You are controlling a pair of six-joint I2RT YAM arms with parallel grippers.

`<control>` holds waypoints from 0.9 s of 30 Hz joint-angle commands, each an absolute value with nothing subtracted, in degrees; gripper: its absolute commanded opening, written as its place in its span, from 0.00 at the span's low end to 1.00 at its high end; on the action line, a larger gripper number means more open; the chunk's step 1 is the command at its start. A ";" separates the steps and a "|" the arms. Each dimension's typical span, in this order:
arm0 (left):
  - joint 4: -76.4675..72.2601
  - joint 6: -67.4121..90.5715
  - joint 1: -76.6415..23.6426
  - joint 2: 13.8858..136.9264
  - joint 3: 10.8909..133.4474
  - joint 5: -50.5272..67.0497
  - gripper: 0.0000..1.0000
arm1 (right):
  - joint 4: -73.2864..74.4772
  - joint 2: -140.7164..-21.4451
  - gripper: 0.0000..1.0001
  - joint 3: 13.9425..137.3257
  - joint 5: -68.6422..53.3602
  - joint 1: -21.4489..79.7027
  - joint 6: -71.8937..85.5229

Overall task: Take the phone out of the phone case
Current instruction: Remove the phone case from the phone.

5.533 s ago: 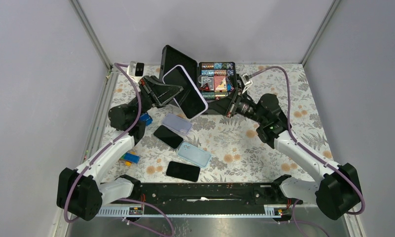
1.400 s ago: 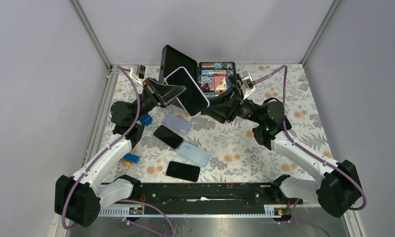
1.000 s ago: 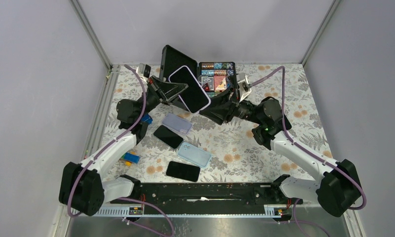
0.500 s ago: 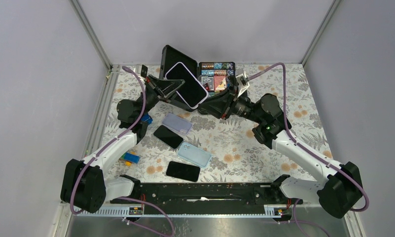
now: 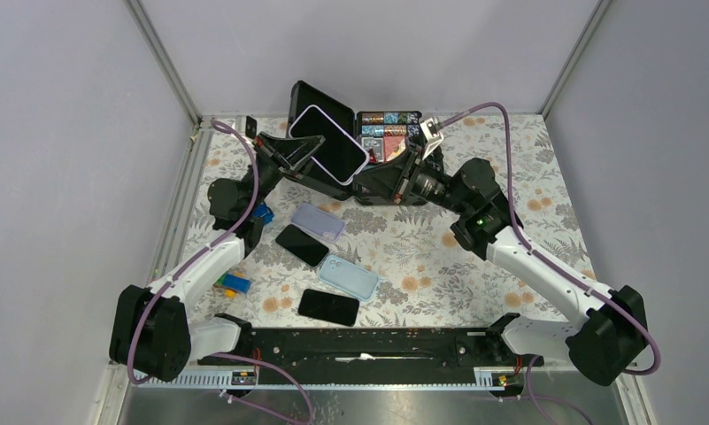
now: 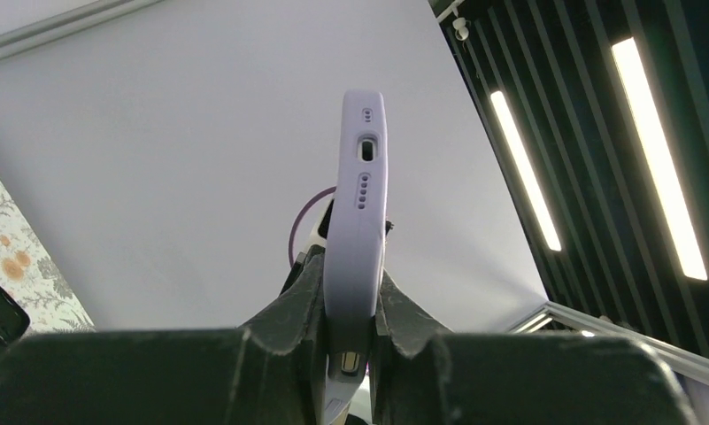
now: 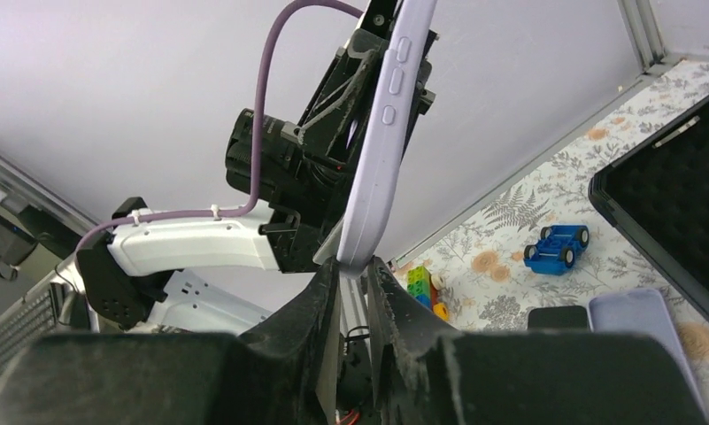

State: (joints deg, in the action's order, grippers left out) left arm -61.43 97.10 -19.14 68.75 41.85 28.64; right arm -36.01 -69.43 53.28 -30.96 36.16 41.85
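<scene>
**Phone in the air between two tools: a drop is the main danger**

The biggest risk is a fall. The phone (image 5: 330,150), not yet out of its lilac case (image 6: 355,221), hangs over the back of the counter (image 5: 421,257), just beside the open black box (image 5: 390,146). Nothing supports it from below. If the tools pull apart too hard, or one grip slips, I think it can drop on the box or the counter.

The second risk is that the case only bends. The right tool (image 7: 352,270) is closed on a thin corner of the case, and such a soft rim can slide out from the fingers (image 7: 315,310) before the phone comes free. It may also pinch phone and case together, so that nothing separates. I cannot tell from these views if it holds the rim alone.

A smaller risk is the left tool (image 6: 349,305). It clamps the case across both faces, near the middle of a long side. This squeeze may lock the phone inside while one end is peeled.

The phone lies tilted, its screen toward the top camera, and bridges the two tools. The left tool grips it tightly near the middle of a long side, and the case stands up from between its fingers. The right tool holds a corner at the end opposite the charging port, with the side buttons above its fingers.
</scene>
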 commanded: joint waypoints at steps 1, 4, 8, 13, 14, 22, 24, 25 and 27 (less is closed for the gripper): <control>-80.67 106.87 -21.88 62.38 45.15 38.10 0.00 | -21.32 -75.36 0.15 53.39 -13.21 33.08 42.49; -81.00 106.95 -21.89 62.01 45.33 38.30 0.00 | -19.93 -76.52 0.15 53.24 -11.70 32.39 44.61; -81.95 107.59 -21.92 61.75 45.83 38.65 0.00 | -20.14 -78.67 0.14 52.66 -11.81 31.37 46.63; -82.18 108.02 -21.89 61.29 46.19 39.00 0.00 | -23.62 -80.96 0.14 51.96 -13.44 30.27 49.53; -82.18 108.02 -21.95 61.23 46.15 39.06 0.00 | -24.37 -81.36 0.14 52.07 -13.82 30.12 49.97; -82.01 107.27 -21.97 61.89 45.83 38.67 0.00 | -35.27 -82.43 0.21 50.40 -18.75 29.78 51.58; -82.00 107.02 -21.93 62.26 45.64 38.61 0.00 | -41.95 -81.63 0.31 48.71 -21.33 29.79 51.73; -81.94 106.78 -21.97 62.36 45.57 38.59 0.00 | -44.92 -81.37 0.37 47.99 -22.32 29.79 51.86; -81.91 106.57 -21.96 62.72 45.38 38.42 0.00 | -48.66 -81.10 0.49 47.41 -24.25 29.79 52.37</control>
